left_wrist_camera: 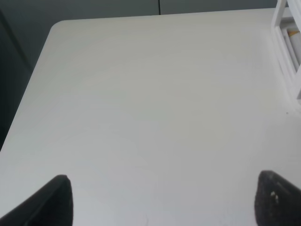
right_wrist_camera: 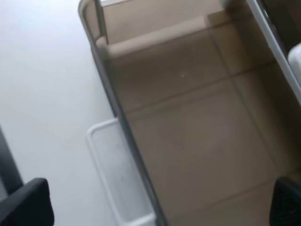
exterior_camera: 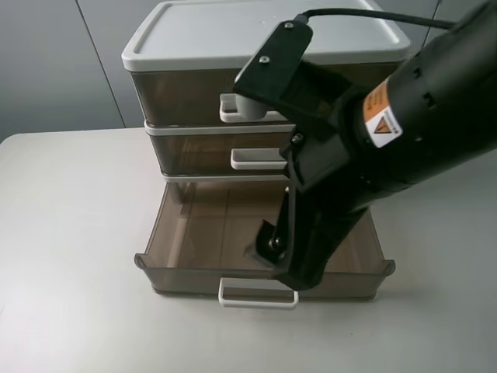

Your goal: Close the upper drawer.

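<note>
Bottom drawer (exterior_camera: 194, 225) pulled out, nothing in it

Upper drawer (exterior_camera: 178, 97) tops the stack (exterior_camera: 264, 35), front facing the camera, long side left-right. Right gripper (right_wrist_camera: 157, 202) spread wide over the pulled-out one, left gripper (left_wrist_camera: 164, 202) spread too.

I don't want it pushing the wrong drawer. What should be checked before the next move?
1. The right gripper is open: ok.
2. The left gripper is away from the cabinet, over bare table: ok.
3. The upper drawer needs closing: cannot tell. Its visible front looks flush, but the right arm hides the rest.
4. The lowest drawer is shut: not ok, it is pulled out.
5. The right gripper is at the upper drawer: not ok, it hangs over the lowest drawer's front wall.
</note>
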{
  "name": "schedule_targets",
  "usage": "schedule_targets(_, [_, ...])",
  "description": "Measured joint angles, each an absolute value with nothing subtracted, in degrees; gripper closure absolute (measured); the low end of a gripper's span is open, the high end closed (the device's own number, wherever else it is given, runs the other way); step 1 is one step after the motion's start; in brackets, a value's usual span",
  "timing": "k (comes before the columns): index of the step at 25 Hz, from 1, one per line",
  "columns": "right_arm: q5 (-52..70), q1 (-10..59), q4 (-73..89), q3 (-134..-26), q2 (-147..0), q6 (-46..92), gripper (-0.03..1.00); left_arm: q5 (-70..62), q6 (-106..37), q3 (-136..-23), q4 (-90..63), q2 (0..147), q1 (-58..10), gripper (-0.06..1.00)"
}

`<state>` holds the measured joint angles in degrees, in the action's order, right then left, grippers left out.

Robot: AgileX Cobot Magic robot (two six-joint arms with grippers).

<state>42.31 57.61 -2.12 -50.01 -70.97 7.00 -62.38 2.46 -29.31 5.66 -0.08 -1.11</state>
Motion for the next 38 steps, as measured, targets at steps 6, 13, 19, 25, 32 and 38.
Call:
schedule_targets(6, [45.2,57.6,-0.5,-41.8,-52.7,4.6,0.27,-62.4,2.5,-29.3,5.7,-0.1,-1.1,0.2])
schedule_targets(13, [49.5,57.6,0.6,-34.0,-30.1,-1.2,0.27,-62.4,2.5,-29.3,5.7,-0.1,-1.1,0.2])
schedule_targets(19, [50.6,57.6,0.6,-28.9,-15.9,-6.2,0.27,-62.4,2.5,-29.3,5.7,-0.1,-1.1,0.2])
schedule_targets(25, [46.9,57.6,-0.6,-27.0,-8.6,-7.0,0.27,-62.4,2.5,-29.3,5.7,-0.1,-1.1,0.2])
schedule_targets(32, [53.1,57.6,-1.4,-29.3,-7.8,-8.3,0.27,-62.4,2.5,-29.3,5.7,-0.1,-1.1,0.2])
schedule_targets(38, [63.7,57.6,-4.5,-30.1,-7.9,-8.3,0.27,-62.4,2.5,-29.3,5.7,-0.1,-1.1,0.2])
